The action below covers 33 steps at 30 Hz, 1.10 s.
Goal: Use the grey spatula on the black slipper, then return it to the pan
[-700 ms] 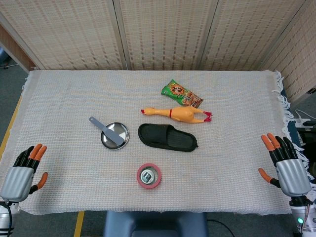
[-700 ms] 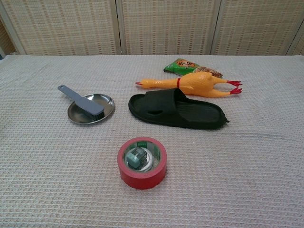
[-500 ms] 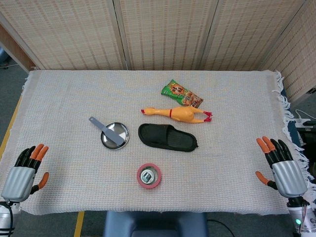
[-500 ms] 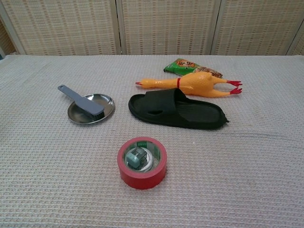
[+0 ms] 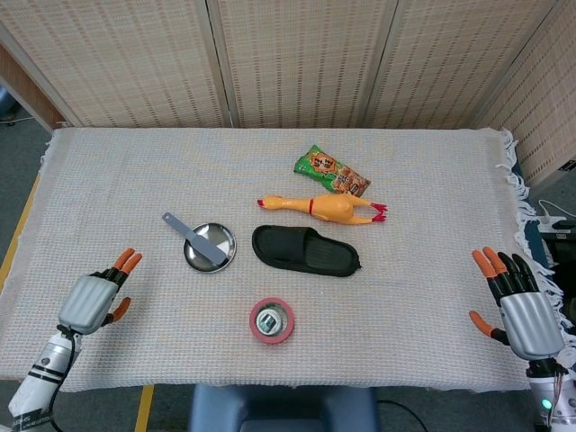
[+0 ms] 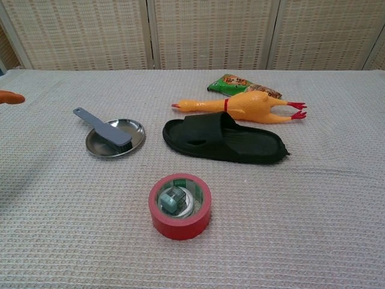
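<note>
Head view shows the grey spatula [image 5: 196, 241] lying in the pan [image 5: 216, 258] left of the black slipper [image 5: 306, 251], while left hand [image 5: 93, 302] and right hand [image 5: 522, 312] keep fingers spread, holding nothing.

Spatula [image 5: 193, 238] in pan [image 5: 221, 256], left of slipper [image 5: 306, 251]

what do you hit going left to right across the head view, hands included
left hand → grey spatula → pan → red tape roll → black slipper → right hand
</note>
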Each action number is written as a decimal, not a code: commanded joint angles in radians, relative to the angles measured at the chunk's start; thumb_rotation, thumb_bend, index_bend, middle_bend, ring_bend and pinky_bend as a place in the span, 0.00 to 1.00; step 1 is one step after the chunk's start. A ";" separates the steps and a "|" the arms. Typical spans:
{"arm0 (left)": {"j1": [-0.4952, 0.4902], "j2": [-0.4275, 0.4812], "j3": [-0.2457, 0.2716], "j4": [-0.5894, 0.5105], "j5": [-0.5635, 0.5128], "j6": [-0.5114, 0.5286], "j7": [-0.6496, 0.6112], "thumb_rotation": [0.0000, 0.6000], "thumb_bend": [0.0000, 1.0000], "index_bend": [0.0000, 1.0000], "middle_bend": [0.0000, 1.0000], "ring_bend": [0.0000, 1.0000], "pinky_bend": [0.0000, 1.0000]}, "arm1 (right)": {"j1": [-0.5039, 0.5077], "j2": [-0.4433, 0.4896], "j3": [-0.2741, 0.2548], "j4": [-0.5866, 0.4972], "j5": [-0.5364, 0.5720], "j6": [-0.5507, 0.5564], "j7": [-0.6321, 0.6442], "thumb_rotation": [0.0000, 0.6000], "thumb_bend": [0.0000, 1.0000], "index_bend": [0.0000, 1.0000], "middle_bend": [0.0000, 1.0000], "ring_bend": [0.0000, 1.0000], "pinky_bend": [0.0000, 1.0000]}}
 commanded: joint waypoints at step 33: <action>-0.444 -0.339 0.041 0.584 0.109 -0.250 -0.154 1.00 0.45 0.16 0.16 0.58 0.83 | 0.030 0.039 -0.018 -0.052 0.101 -0.161 -0.039 1.00 0.13 0.00 0.00 0.00 0.00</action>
